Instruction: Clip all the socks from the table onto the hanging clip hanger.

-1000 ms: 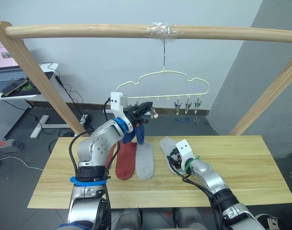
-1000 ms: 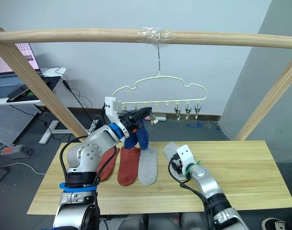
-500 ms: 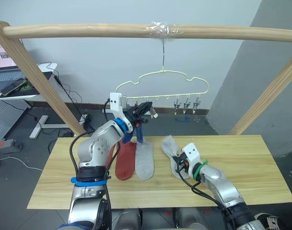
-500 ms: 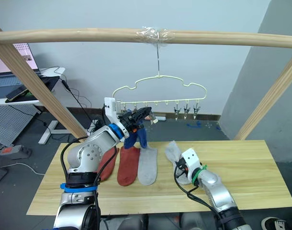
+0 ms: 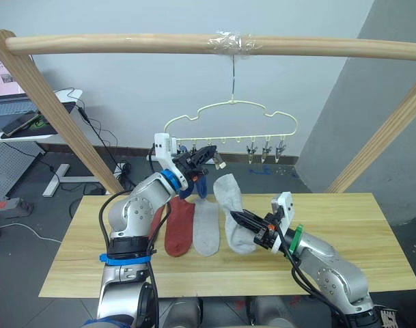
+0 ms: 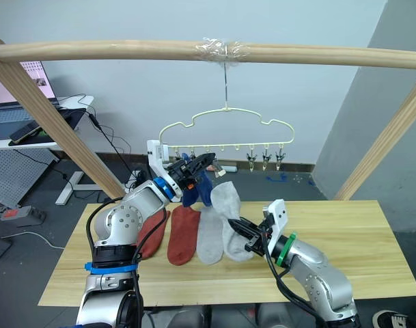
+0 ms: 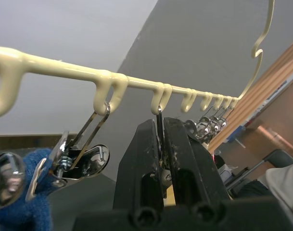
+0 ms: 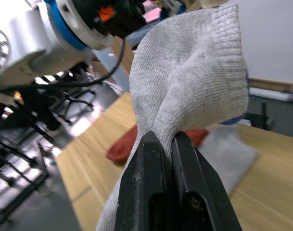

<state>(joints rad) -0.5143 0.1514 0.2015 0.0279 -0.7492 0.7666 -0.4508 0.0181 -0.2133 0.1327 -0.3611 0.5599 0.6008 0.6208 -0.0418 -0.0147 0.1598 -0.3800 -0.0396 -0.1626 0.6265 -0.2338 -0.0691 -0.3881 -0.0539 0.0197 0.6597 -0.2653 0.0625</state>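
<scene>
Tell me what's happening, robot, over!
Right gripper jaws shut on grey sock, lifted off table. Left gripper jaws shut on a clip of the clip hanger. Blue sock already clipped. Nothing blocking.

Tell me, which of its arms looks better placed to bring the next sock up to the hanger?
The right, probably. The right gripper already pinches a grey sock lifted off the table, while the left gripper is up at the clip hanger, pinching a clip.

The two eye views look down from the head at the table (image 5: 371, 225), with the hanger (image 5: 231, 123) at 12 o'clock. The left wrist view looks up, very close to the clips (image 7: 83, 154). The right wrist view is close to a grey sock (image 8: 189, 82).
</scene>
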